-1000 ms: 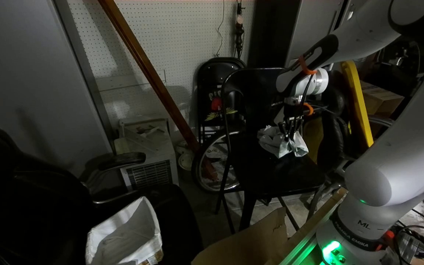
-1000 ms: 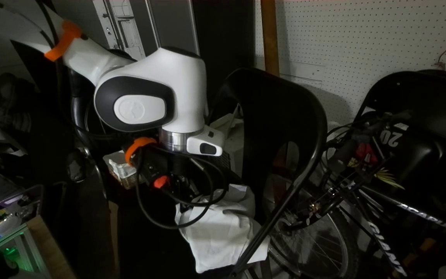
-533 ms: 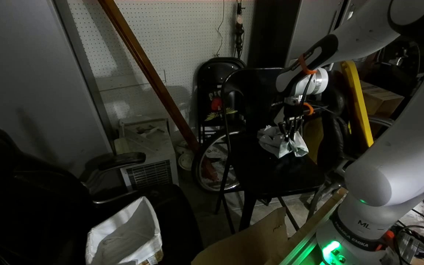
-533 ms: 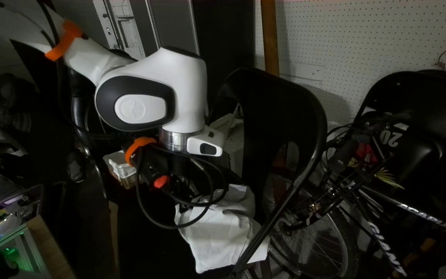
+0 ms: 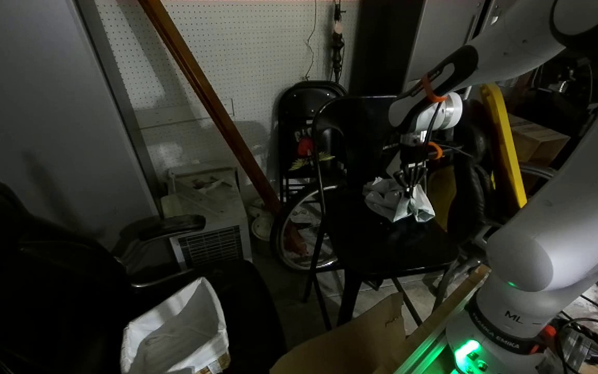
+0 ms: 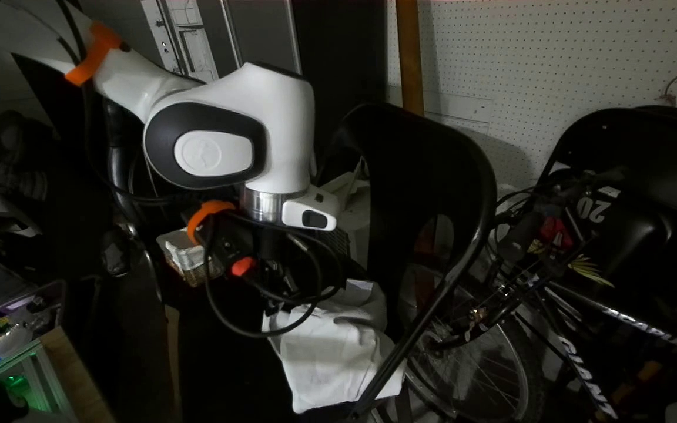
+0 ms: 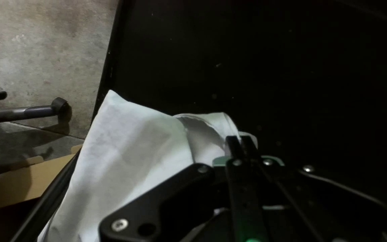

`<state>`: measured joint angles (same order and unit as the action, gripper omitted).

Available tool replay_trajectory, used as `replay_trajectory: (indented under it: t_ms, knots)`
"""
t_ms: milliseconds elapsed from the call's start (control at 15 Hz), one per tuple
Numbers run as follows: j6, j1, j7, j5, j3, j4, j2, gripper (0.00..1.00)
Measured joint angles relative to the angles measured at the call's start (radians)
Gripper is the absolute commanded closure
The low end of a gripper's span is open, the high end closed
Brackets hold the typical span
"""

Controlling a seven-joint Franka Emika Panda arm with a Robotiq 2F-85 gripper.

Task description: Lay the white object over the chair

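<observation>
While the nearly closed claw (image 7: 240, 139) pinched the white cloth (image 7: 129, 141), the cloth lay along one edge of the black chair (image 5: 387, 259), most of its dark seat (image 7: 213, 67) bare; white pegboard (image 5: 262, 47) rose behind.

"What slanted in front of the pegboard (image 5: 273, 47)?"

"A wooden beam (image 5: 211, 104), its lower part just beside a pale box (image 5: 226, 215) with a grille (image 5: 211, 248)."

"And the bicycle (image 6: 632, 321)?"

"It stood in front of folded black chairs (image 6: 638, 155), near the same pegboard."

"Where was the white-lined wicker basket (image 5: 209, 314)?"

"On a dark armchair (image 5: 86, 275), a tall grey cabinet (image 5: 55, 119) behind it."

"Was anything yellow?"

"A long panel (image 5: 506, 148), tilted, with a cardboard box (image 5: 540, 137) just beside it."
</observation>
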<state>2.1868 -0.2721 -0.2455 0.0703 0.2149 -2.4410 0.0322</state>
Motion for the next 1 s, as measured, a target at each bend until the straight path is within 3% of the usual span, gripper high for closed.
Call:
replay_trajectory:
  t_ms: [267, 667, 1000]
  knots:
    - [-0.126, 0.013, 0.047, 0.051, -0.009, 0.016, 0.101, 0.99]
    - [-0.322, 0.073, 0.074, 0.037, -0.049, 0.034, 0.409, 0.99]
    - [-0.358, 0.123, 0.075, -0.031, -0.05, 0.08, 0.616, 0.99]
